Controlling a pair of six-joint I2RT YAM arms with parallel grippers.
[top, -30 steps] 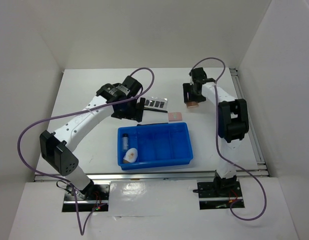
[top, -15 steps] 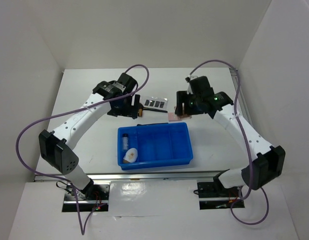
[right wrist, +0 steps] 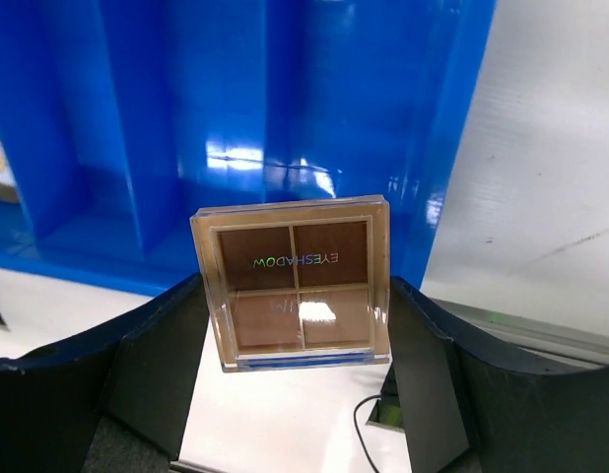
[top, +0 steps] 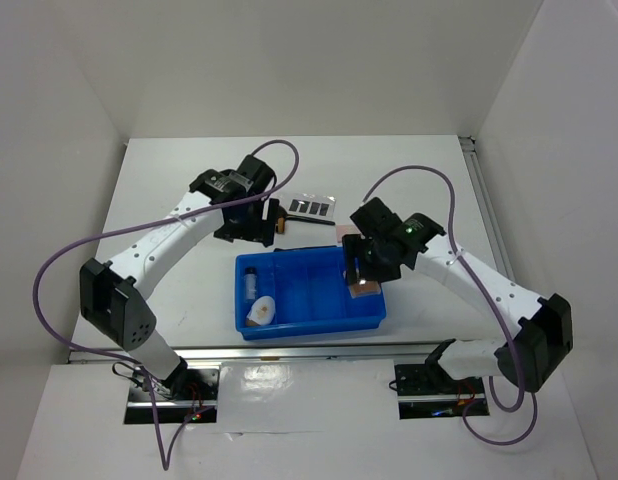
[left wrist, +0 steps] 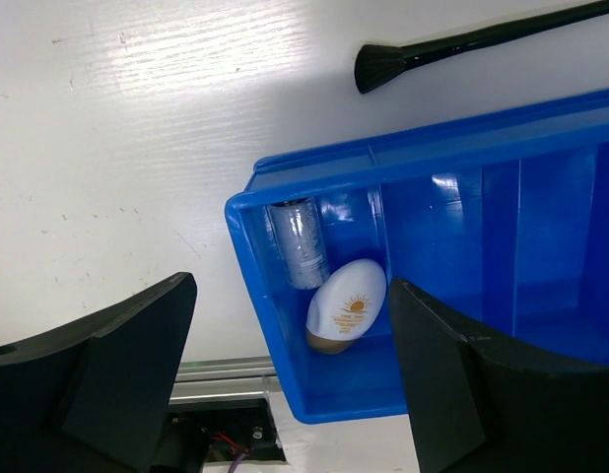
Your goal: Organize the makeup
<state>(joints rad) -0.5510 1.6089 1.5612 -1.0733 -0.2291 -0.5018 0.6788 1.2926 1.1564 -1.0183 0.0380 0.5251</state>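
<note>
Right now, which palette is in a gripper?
The tan EYESHADOW quad, clamped in the right gripper over the blue tray's right end; the clear dark-pan palette lies on the table.

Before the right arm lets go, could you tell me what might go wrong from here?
1. The right gripper pinches the palette by its side edges, close to the right end of the tray. Released off-centre, it may catch the rim or a divider and end up tilted or on the table.
2. The left gripper hovers open by the tray's left end. If both arms work over the tray at once, they could bump.
</note>
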